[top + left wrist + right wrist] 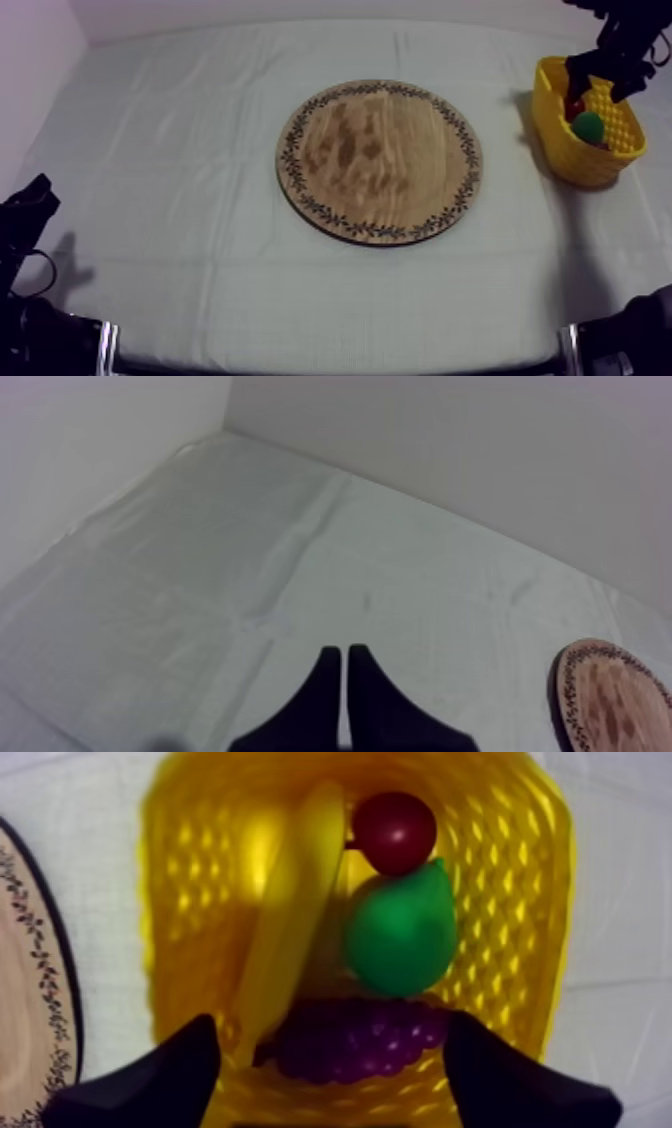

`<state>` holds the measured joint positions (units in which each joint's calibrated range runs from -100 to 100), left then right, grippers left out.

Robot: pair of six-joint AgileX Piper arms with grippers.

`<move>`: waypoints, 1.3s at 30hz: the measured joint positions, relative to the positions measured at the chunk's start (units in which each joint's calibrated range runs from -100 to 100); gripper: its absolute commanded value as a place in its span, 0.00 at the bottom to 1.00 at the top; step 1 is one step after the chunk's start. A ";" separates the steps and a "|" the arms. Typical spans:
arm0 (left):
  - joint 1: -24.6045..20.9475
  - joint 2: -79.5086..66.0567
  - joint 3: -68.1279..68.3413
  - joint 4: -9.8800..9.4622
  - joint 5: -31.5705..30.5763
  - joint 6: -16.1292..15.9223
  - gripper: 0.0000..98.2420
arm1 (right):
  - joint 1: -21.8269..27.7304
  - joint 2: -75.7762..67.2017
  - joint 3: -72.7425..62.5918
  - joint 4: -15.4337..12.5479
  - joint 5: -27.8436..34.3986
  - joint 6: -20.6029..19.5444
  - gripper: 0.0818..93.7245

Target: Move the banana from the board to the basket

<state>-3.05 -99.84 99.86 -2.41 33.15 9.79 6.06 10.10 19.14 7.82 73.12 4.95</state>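
Note:
The round wooden board (380,160) lies bare in the middle of the table. At the far right stands the yellow basket (560,130), and my right gripper (602,78) hovers just above it. In the right wrist view the banana (285,922) leans along the inside of the basket (190,872), free of the fingers. My right gripper (330,1022) is open, its fingers spread wide over the basket. My left gripper (30,200) rests low at the left; its fingers (325,686) lie together as a narrow wedge over the cloth.
A small red fruit (393,832), a green pear (400,932) and purple grapes (350,1037) share the basket with the banana. The board's rim (25,982) lies beside the basket. The board's edge (620,696) is well to the right of my left gripper.

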 measured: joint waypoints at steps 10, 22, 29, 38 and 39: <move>0.00 0.00 0.00 0.00 0.00 0.00 0.00 | 0.34 -15.86 12.81 -1.70 -10.84 -0.37 0.30; 0.00 0.00 0.00 0.00 0.00 0.00 0.00 | 1.81 -39.44 36.93 -7.82 -30.28 4.44 0.03; 0.00 0.00 0.00 0.00 0.00 0.00 0.00 | 1.73 -53.82 48.11 -12.71 -31.87 9.62 0.01; 0.00 0.00 0.00 0.00 0.00 0.00 0.00 | 2.72 -71.76 62.26 -20.26 -35.60 14.72 0.00; 0.00 0.00 0.00 0.00 0.00 0.00 0.00 | 2.98 -73.75 64.40 -21.80 -36.59 15.49 0.00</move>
<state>-3.05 -99.84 99.86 -2.41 33.15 9.79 9.04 -63.65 83.53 -13.98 36.53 20.44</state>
